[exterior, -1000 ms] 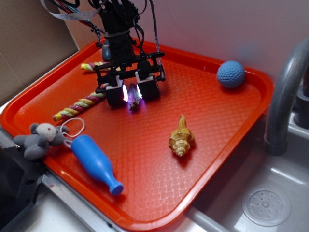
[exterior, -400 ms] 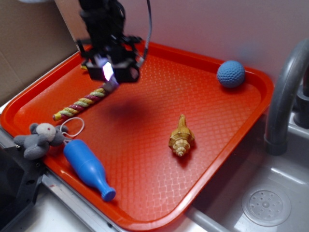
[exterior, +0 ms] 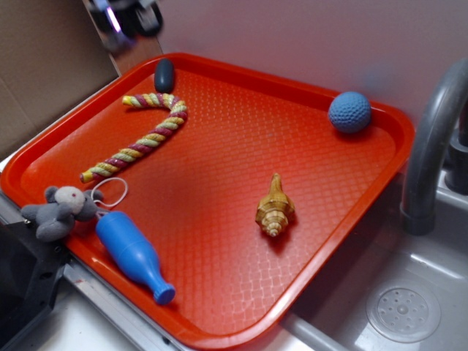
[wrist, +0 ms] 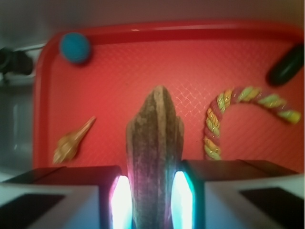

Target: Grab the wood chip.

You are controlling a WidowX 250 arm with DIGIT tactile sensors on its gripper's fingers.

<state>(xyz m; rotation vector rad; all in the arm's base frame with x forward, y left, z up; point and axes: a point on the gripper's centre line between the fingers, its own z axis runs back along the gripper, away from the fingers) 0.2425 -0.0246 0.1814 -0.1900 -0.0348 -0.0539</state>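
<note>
**Wood chip held high above the tray**

We have the wood chip (wrist: 155, 157) pinched between the two lit pads of our tool (wrist: 152, 200), and the wrist view shows it standing up lengthwise out of the jaws, its tip pointing away from the camera. In the exterior view our tool (exterior: 123, 16) sits at the top left edge of the picture, blurred and partly cut off, well above the red tray (exterior: 307, 95). No chip lies on the tray, so we judge the grab as done.

Below us the tray carries the seashell (exterior: 275, 207), the blue ball (exterior: 349, 112), the striped rope cane (exterior: 139, 139), the dark pebble (exterior: 164, 74), the blue bottle toy (exterior: 134, 254) and, at the rim, the small grey plush (exterior: 57, 211).

The risks we see from here:
- The chip is narrow and rough, and much of it stands proud of the pads; a sharp swing could let it pivot or slide out.
- A drop from this height could bounce it off the tray toward the sink (exterior: 402, 311).
- Easing the squeeze would let it fall at once.
</note>
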